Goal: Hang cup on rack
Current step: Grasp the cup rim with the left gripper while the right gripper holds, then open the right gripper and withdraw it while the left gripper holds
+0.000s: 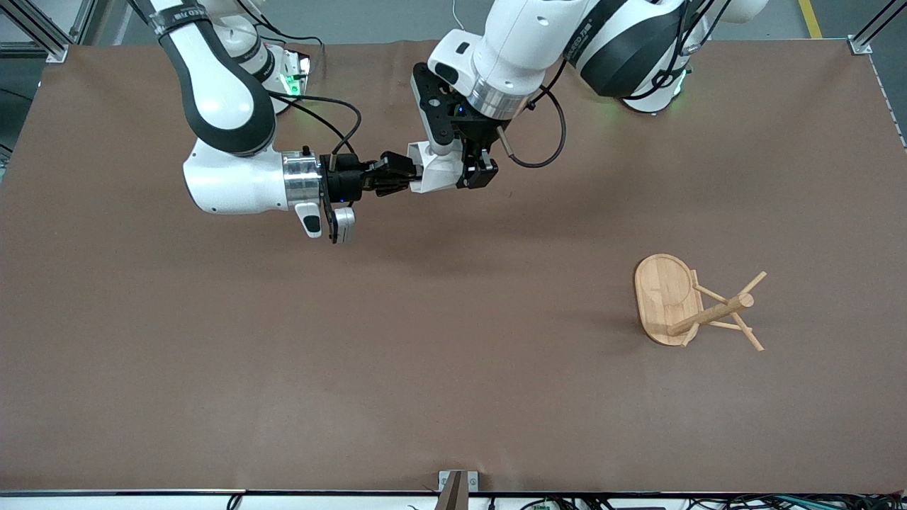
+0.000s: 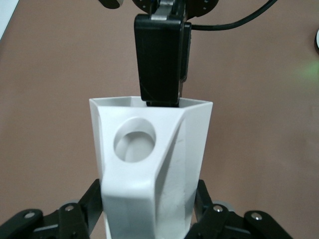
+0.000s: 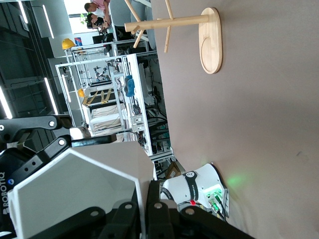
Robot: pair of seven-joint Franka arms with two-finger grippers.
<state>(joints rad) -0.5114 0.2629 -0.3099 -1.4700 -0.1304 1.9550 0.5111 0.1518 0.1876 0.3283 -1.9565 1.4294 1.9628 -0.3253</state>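
Two hands grip the cup at once, up in the air over the bench toward its edge where the arm bases stand: the right hand is pinched on the cup's rim wall, one finger inside the mouth, and the left hand is clamped across its lower body. If either arm pulls away before the other lets go, the cup could twist, slip or drop. The rack stands well apart, toward the left arm's end of the bench, and a tilted cup could miss its thin pegs or knock it over.
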